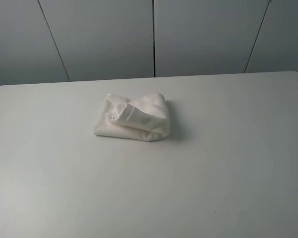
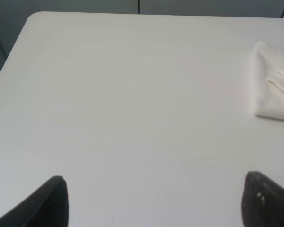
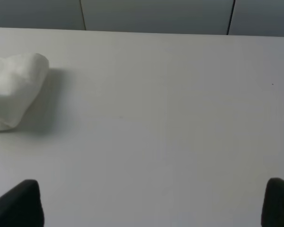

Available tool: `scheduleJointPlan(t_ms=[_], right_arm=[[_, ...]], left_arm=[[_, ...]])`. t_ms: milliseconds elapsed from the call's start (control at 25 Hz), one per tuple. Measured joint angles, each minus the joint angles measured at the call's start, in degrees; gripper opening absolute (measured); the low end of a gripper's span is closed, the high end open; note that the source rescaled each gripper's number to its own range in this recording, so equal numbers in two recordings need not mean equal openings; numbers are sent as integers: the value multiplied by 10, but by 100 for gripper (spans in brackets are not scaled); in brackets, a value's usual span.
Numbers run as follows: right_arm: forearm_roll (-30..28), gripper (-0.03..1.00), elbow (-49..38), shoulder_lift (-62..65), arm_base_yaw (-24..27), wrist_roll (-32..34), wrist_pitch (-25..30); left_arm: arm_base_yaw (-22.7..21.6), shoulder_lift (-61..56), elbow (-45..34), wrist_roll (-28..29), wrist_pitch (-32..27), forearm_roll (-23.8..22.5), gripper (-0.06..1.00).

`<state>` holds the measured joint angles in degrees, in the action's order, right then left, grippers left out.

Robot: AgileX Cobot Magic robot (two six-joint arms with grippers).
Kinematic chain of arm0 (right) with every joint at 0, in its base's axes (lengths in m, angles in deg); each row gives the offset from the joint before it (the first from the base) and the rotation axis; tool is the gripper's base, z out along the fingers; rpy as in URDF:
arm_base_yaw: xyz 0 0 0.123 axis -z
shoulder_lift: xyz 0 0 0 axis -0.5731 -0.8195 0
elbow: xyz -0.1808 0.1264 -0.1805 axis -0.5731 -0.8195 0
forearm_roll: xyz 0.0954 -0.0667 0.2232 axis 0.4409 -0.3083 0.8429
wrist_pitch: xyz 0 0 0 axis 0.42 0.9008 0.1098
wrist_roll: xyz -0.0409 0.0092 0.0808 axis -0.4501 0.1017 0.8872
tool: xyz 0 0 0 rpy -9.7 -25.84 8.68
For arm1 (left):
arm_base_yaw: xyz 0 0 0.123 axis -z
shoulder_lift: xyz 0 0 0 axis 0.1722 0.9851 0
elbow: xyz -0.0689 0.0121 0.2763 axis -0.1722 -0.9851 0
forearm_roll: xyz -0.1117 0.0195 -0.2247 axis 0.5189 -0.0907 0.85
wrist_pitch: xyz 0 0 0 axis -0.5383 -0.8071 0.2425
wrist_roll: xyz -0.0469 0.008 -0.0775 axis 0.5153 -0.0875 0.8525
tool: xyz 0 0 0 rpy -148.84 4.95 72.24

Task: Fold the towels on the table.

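A white terry towel (image 1: 133, 118) lies folded in a compact bundle a little behind the middle of the white table (image 1: 213, 178). A hemmed flap with a small label lies on top of it. The towel also shows at the edge of the left wrist view (image 2: 273, 80) and of the right wrist view (image 3: 13, 89). Neither arm shows in the exterior high view. My left gripper (image 2: 154, 201) is open and empty, well short of the towel. My right gripper (image 3: 154, 203) is open and empty, also apart from the towel.
Grey wall panels (image 1: 154, 34) stand behind the table's far edge. The table's rounded far left corner (image 2: 35, 16) shows in the left wrist view.
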<state>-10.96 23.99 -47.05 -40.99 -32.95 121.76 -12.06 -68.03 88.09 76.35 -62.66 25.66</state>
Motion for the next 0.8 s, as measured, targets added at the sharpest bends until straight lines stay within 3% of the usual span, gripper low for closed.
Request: scheduleJointPlan(t_ms=[280, 800], right_arm=[[0, 100, 0, 0, 0, -8, 0], [0, 100, 0, 0, 0, 0, 0]], left_arm=[[0, 0, 0, 0, 0, 0, 100], [0, 0, 0, -1, 0, 0, 100]])
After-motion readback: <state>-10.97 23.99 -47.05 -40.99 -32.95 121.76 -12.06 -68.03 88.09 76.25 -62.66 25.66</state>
